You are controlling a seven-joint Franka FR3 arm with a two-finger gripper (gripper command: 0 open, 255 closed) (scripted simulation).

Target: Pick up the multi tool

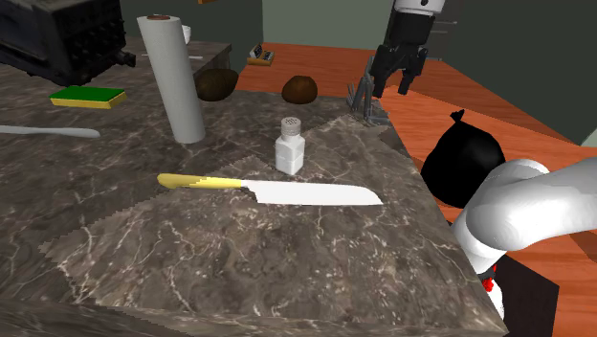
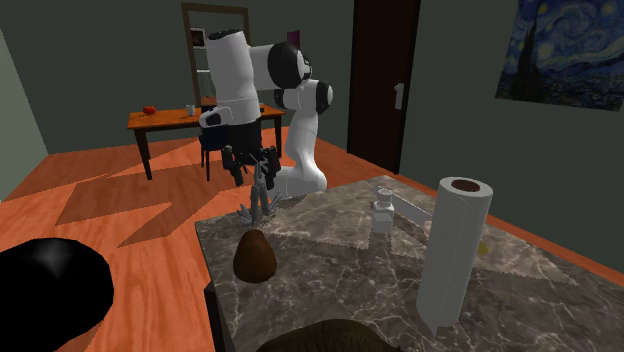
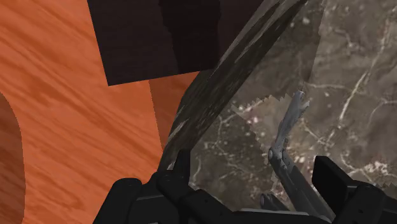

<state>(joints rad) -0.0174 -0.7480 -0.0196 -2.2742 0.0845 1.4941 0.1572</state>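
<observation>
1. the all-black two-finger pincer [image 1: 396, 88] hangs over the far corner of the dark veined stone bench [image 1: 239, 258]. it points downward, its fingers stand well apart, and it holds nothing.
2. the slim grey metal multi tool [image 1: 366, 101] stands at that same corner, just inside the bench's edge. its arms are spread, so it props itself more or less upright rather than lying flat.
3. in the shoulder view the tool sits just below the pincer and a little toward that view's left. in the second exterior view the tool [image 2: 260, 196] rises right under the pincer [image 2: 247, 168].
4. in the wrist view the tool [image 3: 287, 143] lies inside the gap of the pincer [image 3: 253, 164] but off centre, much nearer one finger [image 3: 334, 181] than the other. whether it touches that finger i cannot tell.
5. its long axis runs away from the pincer toward the middle of the bench, roughly crossing the line between the fingers, so the closing direction looks about right.
6. judgement: the coming move turns on that offset. a small sideways shift to centre the tool, then a short descent, should come before closing. otherwise the near finger may tip the tool off the edge to the orange wooden floor [image 3: 76, 114].
</observation>
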